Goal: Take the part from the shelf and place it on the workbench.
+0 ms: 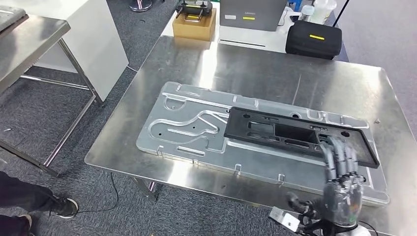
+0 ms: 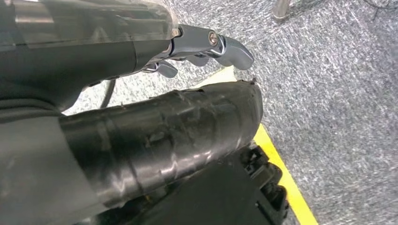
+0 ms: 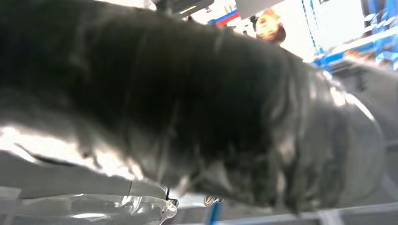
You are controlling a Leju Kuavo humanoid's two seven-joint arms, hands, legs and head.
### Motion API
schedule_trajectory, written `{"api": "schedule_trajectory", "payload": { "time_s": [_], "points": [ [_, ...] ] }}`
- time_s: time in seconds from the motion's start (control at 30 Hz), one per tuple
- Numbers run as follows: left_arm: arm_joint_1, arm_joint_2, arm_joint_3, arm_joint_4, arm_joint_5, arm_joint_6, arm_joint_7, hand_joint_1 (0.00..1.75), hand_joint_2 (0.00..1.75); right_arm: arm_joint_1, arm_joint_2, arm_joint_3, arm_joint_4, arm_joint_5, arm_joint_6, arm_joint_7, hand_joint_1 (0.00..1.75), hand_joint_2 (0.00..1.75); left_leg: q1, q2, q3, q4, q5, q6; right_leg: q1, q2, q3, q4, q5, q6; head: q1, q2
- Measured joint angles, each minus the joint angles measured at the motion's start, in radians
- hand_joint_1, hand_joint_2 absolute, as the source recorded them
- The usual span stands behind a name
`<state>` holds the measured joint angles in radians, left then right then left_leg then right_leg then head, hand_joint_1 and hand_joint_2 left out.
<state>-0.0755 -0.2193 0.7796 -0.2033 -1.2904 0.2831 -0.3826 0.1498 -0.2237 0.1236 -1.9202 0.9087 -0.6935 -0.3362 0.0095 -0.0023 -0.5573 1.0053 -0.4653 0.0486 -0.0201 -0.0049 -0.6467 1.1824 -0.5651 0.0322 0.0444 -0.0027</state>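
My right hand (image 1: 342, 183) comes in at the lower right of the head view, fingers stretched out and apart, their tips lying over the near right edge of the black part (image 1: 300, 135); I cannot tell whether they press on it or only hover, but nothing is pinched or wrapped, so I judge the hand holds nothing. The right wrist view is a dark blur and settles nothing more. My left hand (image 2: 206, 47) hangs over grey carpet in its own wrist view, its fingers partly curled with nothing in them; how far they are closed I cannot tell. The black part is a long, flat rectangular frame with cut-out windows, lying across the right half of a large machined aluminium plate (image 1: 182, 128), which itself rests on the steel workbench (image 1: 255, 64) in the middle of the frame. So the part appears to be already down on the bench. I judge it light and stiff, likely moulded plastic, thin enough to flex a little if lifted by one end, and smooth enough to slide on the metal. The best hold would be along a long edge or through a window, near the middle.
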Motion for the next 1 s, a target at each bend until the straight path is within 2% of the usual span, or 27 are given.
{"api": "schedule_trajectory", "payload": {
  "time_s": [0.03, 0.07, 0.1, 0.13, 0.2, 0.27, 0.33, 0.4, 0.47, 0.53, 0.57, 0.6, 0.63, 0.7, 0.77, 0.83, 0.9, 0.93, 1.0],
  "points": [
    [0.000, 0.000, 0.001, 0.000, 0.001, 0.002, 0.000, 0.00, 0.00, 0.010, 0.023, -0.010, -0.008, -0.037, 0.000, -0.020, 0.00, 0.00, -0.001, 0.001, -0.001, 0.001, 0.000, 0.001, 0.000, 0.000, -0.031, 0.065, -0.028, 0.002, 0.000, 0.000],
    [0.001, -0.001, 0.002, 0.000, 0.001, 0.006, 0.001, 0.00, 0.00, 0.020, 0.045, -0.016, -0.015, -0.083, 0.000, -0.044, 0.00, 0.00, -0.001, 0.001, -0.001, 0.002, 0.000, 0.001, -0.001, 0.001, -0.052, 0.109, -0.040, 0.004, 0.000, 0.000],
    [0.002, -0.001, 0.003, 0.000, 0.002, 0.010, 0.002, 0.00, 0.00, 0.030, 0.066, -0.020, -0.021, -0.136, 0.000, -0.070, 0.00, 0.00, -0.002, 0.001, -0.001, 0.004, 0.000, 0.001, -0.002, 0.001, -0.055, 0.118, -0.032, 0.004, 0.000, 0.000],
    [0.003, -0.001, 0.004, 0.000, 0.003, 0.014, 0.002, 0.00, 0.00, 0.038, 0.085, -0.023, -0.027, -0.188, 0.000, -0.095, 0.00, 0.00, -0.002, 0.001, -0.002, 0.006, -0.001, 0.000, -0.003, 0.000, -0.039, 0.087, -0.008, 0.004, 0.000, 0.000],
    [0.003, -0.002, 0.006, 0.000, 0.004, 0.020, 0.004, 0.00, 0.00, 0.048, 0.115, -0.025, -0.041, -0.286, 0.000, -0.138, 0.00, 0.00, -0.002, 0.001, -0.002, 0.012, -0.004, -0.004, -0.003, 0.000, 0.030, -0.045, 0.052, 0.000, 0.000, 0.000],
    [0.003, -0.002, 0.009, 0.000, 0.004, 0.025, 0.005, 0.00, 0.00, 0.056, 0.139, -0.028, -0.055, -0.342, 0.000, -0.161, 0.00, 0.00, -0.006, 0.001, -0.004, 0.018, -0.007, -0.014, 0.001, 0.002, 0.072, -0.133, 0.079, -0.009, -0.001, 0.000],
    [0.003, -0.003, 0.013, 0.000, 0.004, 0.028, 0.006, 0.00, 0.00, 0.069, 0.158, -0.033, -0.066, -0.371, 0.000, -0.176, 0.00, 0.00, -0.007, 0.001, -0.005, 0.017, -0.006, -0.026, 0.006, 0.004, 0.072, -0.144, 0.082, -0.019, -0.001, 0.000],
    [0.003, -0.003, 0.017, 0.000, 0.005, 0.031, 0.008, 0.00, 0.00, 0.084, 0.174, -0.039, -0.075, -0.399, 0.000, -0.190, 0.00, 0.00, -0.005, 0.001, -0.009, 0.025, -0.016, -0.037, 0.003, 0.004, 0.070, -0.149, 0.089, -0.032, -0.001, 0.000],
    [0.004, -0.003, 0.020, 0.000, 0.008, 0.032, 0.010, 0.00, 0.00, 0.099, 0.188, -0.046, -0.084, -0.423, 0.000, -0.201, 0.00, 0.00, -0.003, 0.001, -0.036, 0.091, -0.070, -0.046, 0.000, 0.002, 0.067, -0.154, 0.096, -0.045, -0.001, 0.000],
    [0.005, -0.003, 0.022, 0.000, 0.009, 0.033, 0.011, 0.00, 0.00, 0.117, 0.198, -0.053, -0.088, -0.441, 0.000, -0.210, 0.00, 0.00, -0.001, 0.001, -0.082, 0.213, -0.142, -0.050, 0.003, 0.000, 0.060, -0.154, 0.100, -0.051, -0.001, 0.000],
    [0.006, -0.003, 0.023, 0.000, 0.010, 0.034, 0.012, 0.00, 0.00, 0.126, 0.203, -0.056, -0.088, -0.448, 0.000, -0.213, 0.00, 0.00, -0.001, 0.001, -0.099, 0.262, -0.162, -0.051, 0.005, 0.000, 0.056, -0.153, 0.102, -0.052, -0.001, 0.000],
    [0.008, -0.003, 0.024, 0.000, 0.010, 0.034, 0.012, 0.00, 0.00, 0.134, 0.208, -0.060, -0.088, -0.453, 0.000, -0.216, 0.00, 0.00, -0.001, 0.001, -0.101, 0.281, -0.163, -0.051, 0.006, 0.000, 0.053, -0.152, 0.104, -0.053, -0.001, 0.000],
    [0.008, -0.003, 0.025, 0.000, 0.010, 0.035, 0.013, 0.00, 0.00, 0.141, 0.212, -0.064, -0.088, -0.458, 0.000, -0.218, 0.00, 0.00, -0.001, 0.001, -0.085, 0.262, -0.146, -0.050, 0.007, 0.000, 0.051, -0.150, 0.105, -0.052, -0.001, 0.000],
    [0.008, -0.003, 0.026, 0.000, 0.010, 0.036, 0.013, 0.00, 0.00, 0.148, 0.218, -0.069, -0.089, -0.465, 0.000, -0.221, 0.00, 0.00, -0.001, 0.000, -0.011, 0.137, -0.088, -0.043, 0.007, 0.002, 0.049, -0.147, 0.108, -0.050, -0.001, 0.000],
    [0.006, -0.004, 0.027, 0.000, 0.010, 0.037, 0.013, 0.00, 0.00, 0.154, 0.225, -0.073, -0.089, -0.477, 0.000, -0.227, 0.00, 0.00, -0.004, 0.000, 0.043, 0.031, -0.057, -0.036, 0.009, 0.002, 0.046, -0.142, 0.111, -0.042, -0.001, 0.000],
    [0.006, -0.004, 0.027, 0.000, 0.010, 0.040, 0.012, 0.00, 0.00, 0.163, 0.234, -0.079, -0.088, -0.493, 0.000, -0.237, 0.00, 0.00, -0.010, 0.000, 0.048, 0.007, -0.052, -0.029, 0.010, 0.002, 0.043, -0.143, 0.117, -0.030, -0.001, 0.000],
    [0.009, -0.004, 0.028, 0.000, 0.010, 0.043, 0.012, 0.00, 0.00, 0.174, 0.241, -0.087, -0.089, -0.507, 0.000, -0.249, 0.00, 0.00, -0.007, 0.001, 0.046, 0.000, -0.039, -0.017, 0.008, 0.003, 0.040, -0.141, 0.116, -0.018, -0.001, 0.000],
    [0.008, -0.005, 0.028, 0.000, 0.010, 0.045, 0.012, 0.00, 0.00, 0.179, 0.244, -0.093, -0.089, -0.513, 0.000, -0.254, 0.00, 0.00, -0.005, 0.003, 0.045, -0.005, -0.032, -0.010, 0.007, 0.004, 0.033, -0.125, 0.099, -0.013, 0.000, 0.000],
    [0.007, -0.007, 0.029, 0.000, 0.010, 0.047, 0.012, 0.00, 0.00, 0.190, 0.249, -0.103, -0.090, -0.528, 0.001, -0.264, 0.00, 0.00, -0.004, 0.008, 0.036, -0.009, -0.019, 0.001, 0.005, 0.005, -0.003, -0.033, 0.028, -0.007, 0.000, 0.000]
  ]
}}
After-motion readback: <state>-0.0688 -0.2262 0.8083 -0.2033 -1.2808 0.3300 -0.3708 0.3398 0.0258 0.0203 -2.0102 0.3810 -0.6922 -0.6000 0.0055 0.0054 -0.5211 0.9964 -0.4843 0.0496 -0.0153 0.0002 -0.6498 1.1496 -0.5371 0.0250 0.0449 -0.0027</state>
